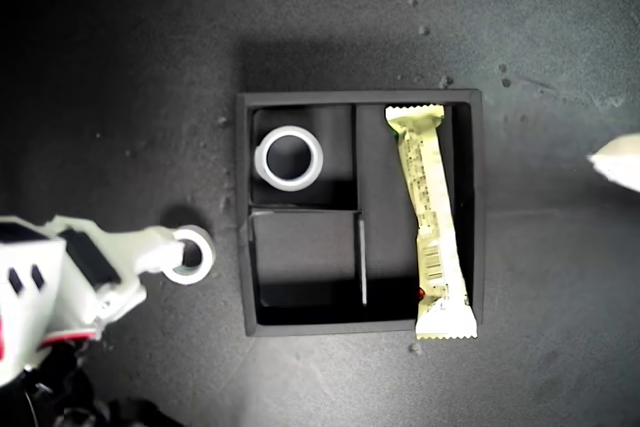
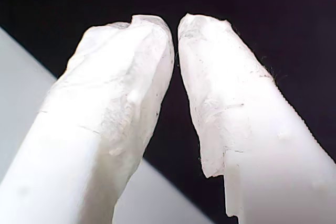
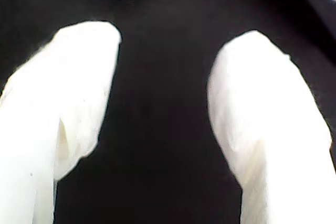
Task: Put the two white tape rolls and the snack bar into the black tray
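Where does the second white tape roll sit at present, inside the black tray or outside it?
Outside: the second white tape roll lies on the dark surface beside the black tray, at the exterior view's left.

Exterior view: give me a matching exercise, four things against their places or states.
1. larger roll
2. smaller roll
3. snack bar
4. lower small compartment

a. outside the tray, at the exterior view's left
b. in the long compartment, one end over the wall
c. empty
d. in the upper small compartment

Pairs: 1-d, 2-a, 3-b, 4-c
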`<action>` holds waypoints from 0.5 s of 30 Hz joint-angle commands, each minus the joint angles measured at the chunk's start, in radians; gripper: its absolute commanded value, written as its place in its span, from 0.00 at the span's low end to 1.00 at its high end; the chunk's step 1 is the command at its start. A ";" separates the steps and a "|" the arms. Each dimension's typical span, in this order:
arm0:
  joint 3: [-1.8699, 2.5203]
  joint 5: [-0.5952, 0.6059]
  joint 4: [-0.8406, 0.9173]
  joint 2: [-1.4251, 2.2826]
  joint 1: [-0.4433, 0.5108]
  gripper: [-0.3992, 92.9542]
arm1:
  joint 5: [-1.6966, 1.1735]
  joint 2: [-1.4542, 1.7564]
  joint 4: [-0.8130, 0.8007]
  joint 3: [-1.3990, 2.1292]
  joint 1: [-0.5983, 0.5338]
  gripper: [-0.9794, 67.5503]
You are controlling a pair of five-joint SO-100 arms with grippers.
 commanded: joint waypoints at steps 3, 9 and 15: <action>0.272 -0.098 -0.308 0.072 0.115 0.14 | 0.302 0.549 -0.233 0.669 0.055 0.01; 0.364 -0.135 -0.436 0.023 0.147 0.14 | 0.466 1.127 -0.437 1.236 0.058 0.01; 0.393 -0.123 -0.528 -0.054 0.129 0.14 | 0.543 1.362 -0.604 1.651 0.046 0.01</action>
